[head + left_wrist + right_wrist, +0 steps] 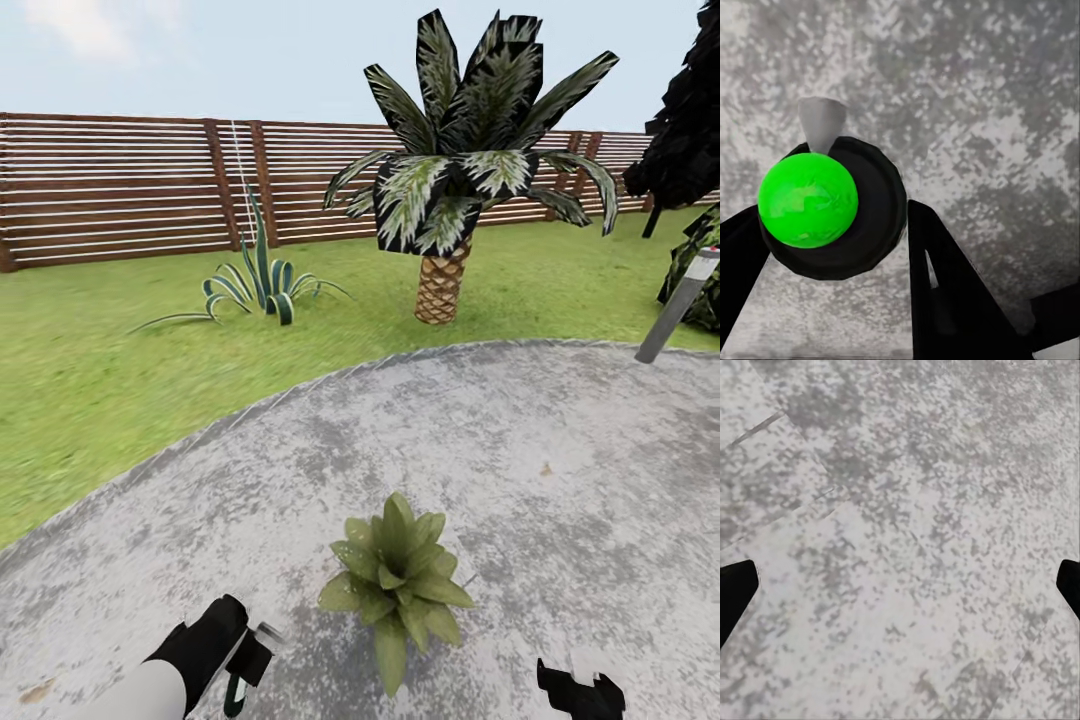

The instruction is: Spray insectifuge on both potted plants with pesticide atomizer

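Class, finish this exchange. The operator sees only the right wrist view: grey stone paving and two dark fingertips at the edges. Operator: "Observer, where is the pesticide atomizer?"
Observer: In the left gripper. The pesticide atomizer, dark with a bright green top, sits between its fingers.
Operator: Is a potted plant near?
Observer: Yes. One potted plant stands on the stone patio, just to the right of the left gripper in the head view.
Operator: What lies beyond the paving?
Observer: Grass, with a palm and a striped spiky plant in front of a slatted wooden fence.
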Robot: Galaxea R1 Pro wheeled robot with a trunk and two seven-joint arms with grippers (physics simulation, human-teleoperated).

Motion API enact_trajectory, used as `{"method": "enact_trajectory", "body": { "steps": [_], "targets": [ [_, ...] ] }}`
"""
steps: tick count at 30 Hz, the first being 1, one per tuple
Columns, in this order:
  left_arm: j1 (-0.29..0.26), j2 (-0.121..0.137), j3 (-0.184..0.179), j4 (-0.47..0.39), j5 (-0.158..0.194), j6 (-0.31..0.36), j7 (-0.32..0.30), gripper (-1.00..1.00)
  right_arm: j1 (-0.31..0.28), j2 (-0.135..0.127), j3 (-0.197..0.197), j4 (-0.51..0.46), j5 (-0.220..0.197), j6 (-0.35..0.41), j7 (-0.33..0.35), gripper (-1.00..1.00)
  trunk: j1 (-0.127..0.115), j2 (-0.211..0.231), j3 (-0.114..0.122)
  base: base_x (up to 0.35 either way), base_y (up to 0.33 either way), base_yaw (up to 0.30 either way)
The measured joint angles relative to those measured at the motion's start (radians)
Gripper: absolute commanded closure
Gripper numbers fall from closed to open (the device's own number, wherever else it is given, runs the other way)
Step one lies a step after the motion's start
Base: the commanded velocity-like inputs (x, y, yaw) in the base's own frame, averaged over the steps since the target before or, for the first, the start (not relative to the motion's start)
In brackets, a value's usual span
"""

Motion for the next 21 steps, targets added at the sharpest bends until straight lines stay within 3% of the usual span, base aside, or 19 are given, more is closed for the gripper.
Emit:
{"method": "enact_trajectory", "body": {
  "steps": [5,10,21],
  "targets": [
    [0.004,0.001,0.003,0.000,0.005,0.000,0.080,1.00,0.000,0.000,0.000,0.000,0.000,0.000,0.000,-1.00,0.000,0.000,0.000,0.019,-0.014,0.046],
    [0.004,-0.005,0.001,0.001,0.007,0.001,0.078,1.00,0.000,0.000,-0.001,0.000,0.000,0.000,0.000,-1.00,0.000,0.000,0.000,0.001,-0.001,0.048],
    [0.005,-0.009,0.002,-0.001,0.003,0.001,0.082,1.00,0.000,0.000,0.000,-0.001,0.000,0.000,0.000,-1.00,0.000,0.000,0.000,-0.109,-0.127,0.261]
  ]
}}
